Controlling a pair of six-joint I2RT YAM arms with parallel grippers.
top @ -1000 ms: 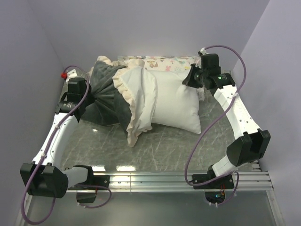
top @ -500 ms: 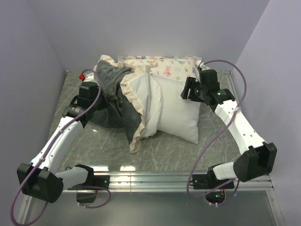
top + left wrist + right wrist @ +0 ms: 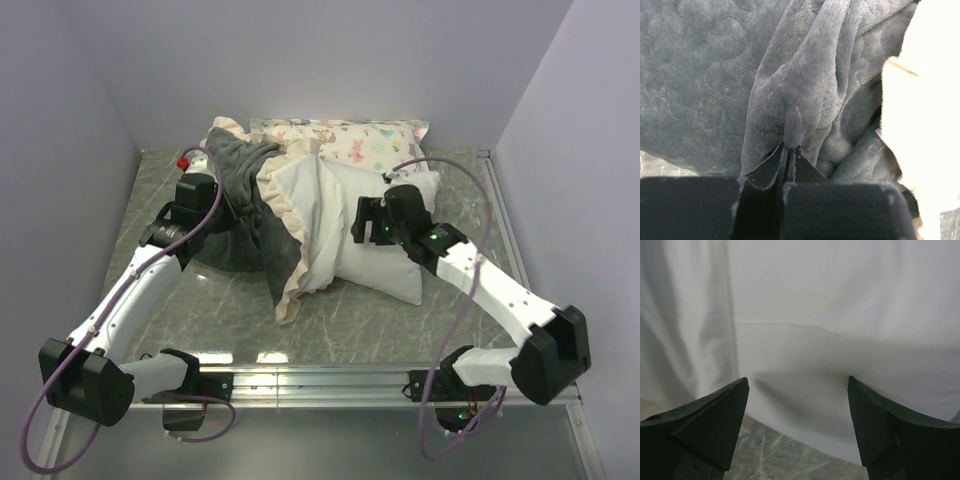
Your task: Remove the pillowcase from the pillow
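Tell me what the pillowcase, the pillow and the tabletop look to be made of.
The pillowcase looks like dark grey plush fleece, matte with short nap. The pillow looks like smooth white woven cloth, faintly creased. The tabletop seems glossy marble-patterned stone or laminate, reflecting light.
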